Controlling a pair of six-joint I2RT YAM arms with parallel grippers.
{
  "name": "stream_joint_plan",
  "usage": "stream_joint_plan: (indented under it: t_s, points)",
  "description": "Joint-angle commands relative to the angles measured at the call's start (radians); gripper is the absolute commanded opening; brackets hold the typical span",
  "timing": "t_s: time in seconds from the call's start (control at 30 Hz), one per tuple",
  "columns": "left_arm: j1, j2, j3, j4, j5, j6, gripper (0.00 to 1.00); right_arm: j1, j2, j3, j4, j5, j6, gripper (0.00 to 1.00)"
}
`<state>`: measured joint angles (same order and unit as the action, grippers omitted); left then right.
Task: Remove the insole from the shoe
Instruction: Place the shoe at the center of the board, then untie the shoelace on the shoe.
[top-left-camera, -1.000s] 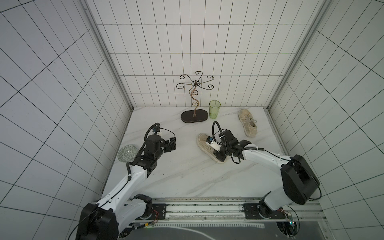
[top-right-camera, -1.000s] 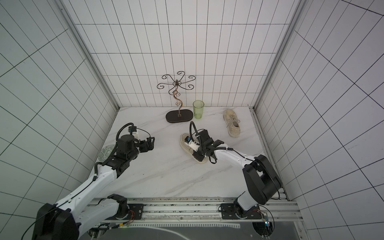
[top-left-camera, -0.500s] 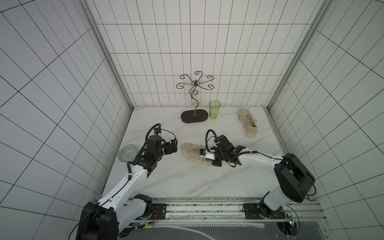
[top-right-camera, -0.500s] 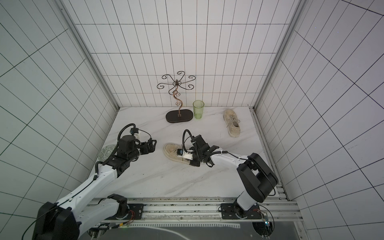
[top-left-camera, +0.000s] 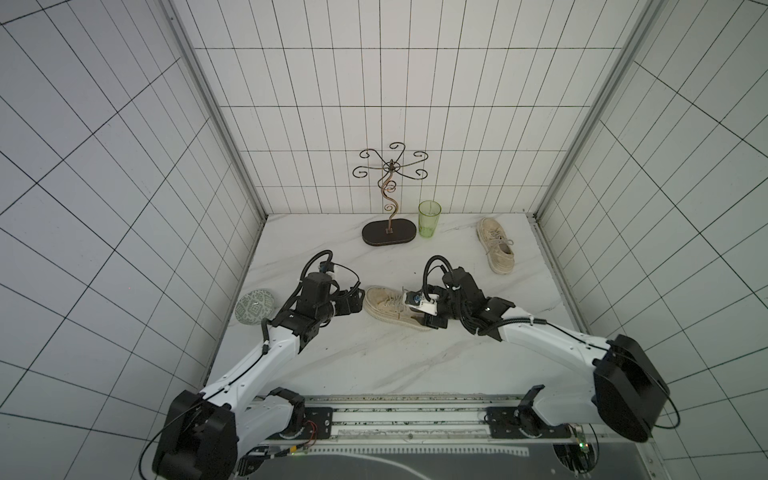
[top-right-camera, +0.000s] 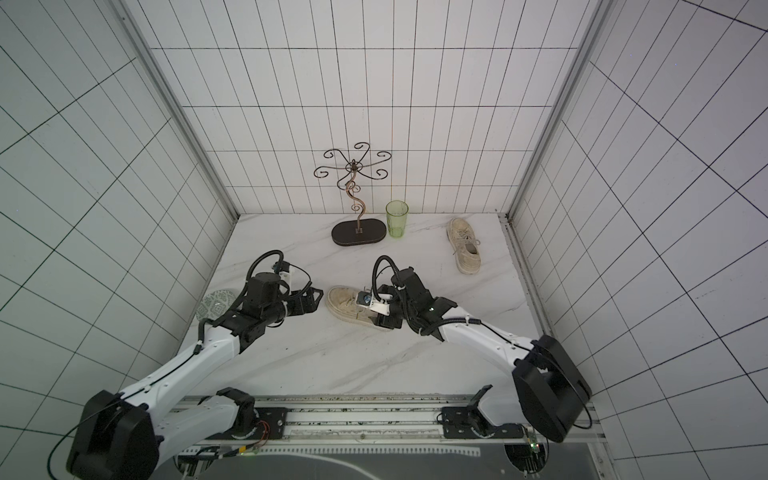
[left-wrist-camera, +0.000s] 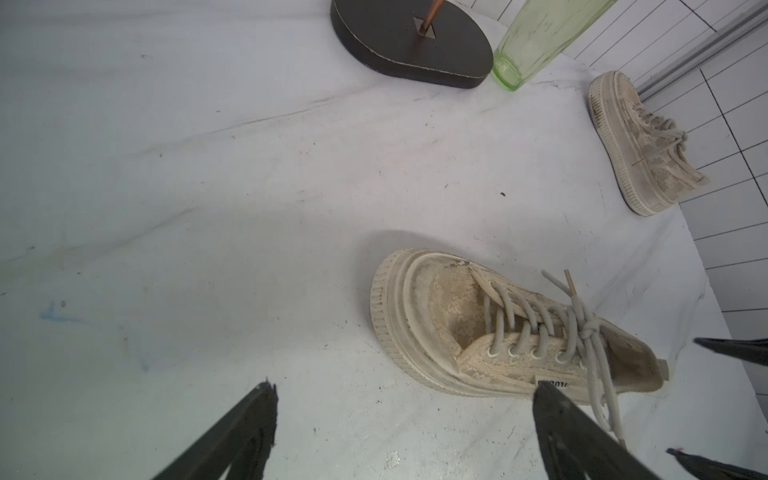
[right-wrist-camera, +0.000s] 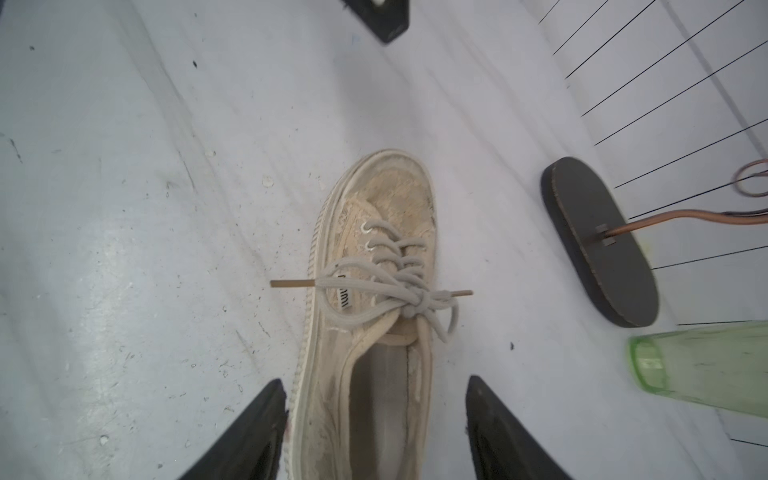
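A worn beige lace-up shoe (top-left-camera: 386, 305) (top-right-camera: 349, 305) lies in the middle of the marble table, toe pointing left. Inside its opening shows the pale grey insole (right-wrist-camera: 382, 390). My right gripper (top-left-camera: 422, 313) (right-wrist-camera: 374, 382) is open and straddles the heel, one finger close against the sole and the other apart from it. My left gripper (top-left-camera: 352, 302) (left-wrist-camera: 403, 390) is open just off the shoe's toe (left-wrist-camera: 415, 291), holding nothing.
A second beige shoe (top-left-camera: 496, 245) lies at the back right near the wall. A green cup (top-left-camera: 429, 218) and a wire stand on a dark oval base (top-left-camera: 388, 232) stand at the back. A patterned round disc (top-left-camera: 254, 306) lies by the left wall.
The right gripper dragged the shoe left toward the left gripper, then opened its jaws off the heel. The left gripper edged slightly toward the shoe.
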<state>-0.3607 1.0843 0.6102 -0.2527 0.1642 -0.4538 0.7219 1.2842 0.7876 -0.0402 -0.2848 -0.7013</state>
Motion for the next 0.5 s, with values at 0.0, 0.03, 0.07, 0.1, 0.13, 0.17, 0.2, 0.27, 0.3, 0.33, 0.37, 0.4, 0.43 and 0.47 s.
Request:
stream_joint_plan:
  t_s: [0.0, 0.03, 0.07, 0.1, 0.13, 0.17, 0.2, 0.27, 0.3, 0.33, 0.37, 0.4, 0.43, 0.47]
  points:
    - [-0.055, 0.009, 0.032, -0.012, 0.062, -0.011, 0.91, 0.003, -0.098, -0.074, -0.017, 0.038, 0.105, 0.69]
    - [-0.081, 0.013, 0.038, -0.011, 0.078, -0.015, 0.9, -0.003, -0.124, -0.084, -0.025, 0.047, 0.136, 0.69]
    - [-0.108, 0.019, 0.042, -0.01, 0.098, -0.018, 0.89, -0.013, -0.143, -0.089, -0.031, 0.054, 0.17, 0.69]
    - [-0.132, 0.027, 0.046, -0.006, 0.117, -0.019, 0.88, -0.027, -0.155, -0.091, -0.037, 0.054, 0.205, 0.68]
    - [-0.163, 0.036, 0.052, -0.002, 0.135, -0.023, 0.86, -0.047, -0.162, -0.093, -0.037, 0.048, 0.249, 0.68]
    - [-0.191, 0.048, 0.058, 0.003, 0.154, -0.028, 0.84, -0.074, -0.161, -0.093, -0.037, 0.033, 0.292, 0.67]
    - [-0.213, 0.059, 0.063, 0.01, 0.171, -0.036, 0.83, -0.097, -0.155, -0.091, -0.038, 0.018, 0.326, 0.66]
    - [-0.249, 0.085, 0.067, 0.042, 0.201, -0.055, 0.79, -0.136, -0.132, -0.077, -0.038, -0.006, 0.389, 0.64]
    - [-0.259, 0.096, 0.068, 0.051, 0.204, -0.065, 0.77, -0.144, -0.121, -0.072, -0.038, -0.012, 0.407, 0.64]
    - [-0.265, 0.109, 0.07, 0.06, 0.205, -0.076, 0.75, -0.15, -0.108, -0.065, -0.039, -0.017, 0.422, 0.64]
    - [-0.269, 0.122, 0.069, 0.073, 0.21, -0.089, 0.73, -0.154, -0.096, -0.057, -0.039, -0.019, 0.436, 0.63]
    - [-0.269, 0.134, 0.069, 0.09, 0.215, -0.103, 0.71, -0.156, -0.084, -0.05, -0.039, -0.02, 0.446, 0.63]
    - [-0.27, 0.146, 0.067, 0.119, 0.232, -0.12, 0.68, -0.157, -0.071, -0.043, -0.037, -0.022, 0.457, 0.62]
    - [-0.27, 0.159, 0.063, 0.148, 0.254, -0.138, 0.66, -0.161, -0.06, -0.036, -0.037, -0.021, 0.466, 0.62]
